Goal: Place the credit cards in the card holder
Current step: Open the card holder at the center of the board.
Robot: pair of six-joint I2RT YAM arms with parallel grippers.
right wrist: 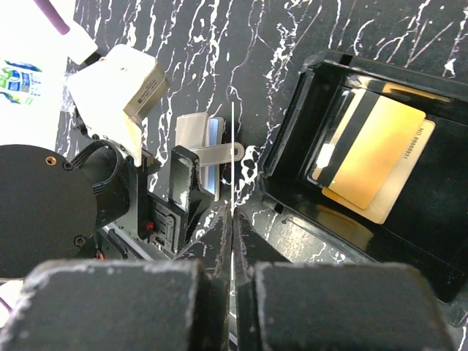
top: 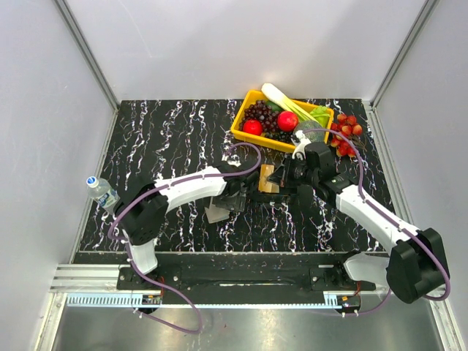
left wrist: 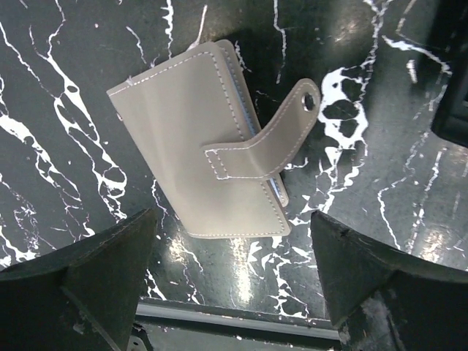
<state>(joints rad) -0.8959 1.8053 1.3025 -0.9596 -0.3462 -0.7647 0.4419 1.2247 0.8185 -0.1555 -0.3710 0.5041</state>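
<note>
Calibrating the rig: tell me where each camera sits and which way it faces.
Top external: above and behind, looking down at the table; left arm and right arm show.
Left wrist: straight down onto the card holder, between its open fingers.
Right wrist: toward the black tray; shut fingers pinch an edge-on credit card.
Both wrist views share the card holder.

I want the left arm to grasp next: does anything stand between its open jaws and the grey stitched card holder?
Nothing visible. The grey stitched card holder lies on the black white-veined table, only bare tabletop between it and the open jaws of the left gripper.
</note>
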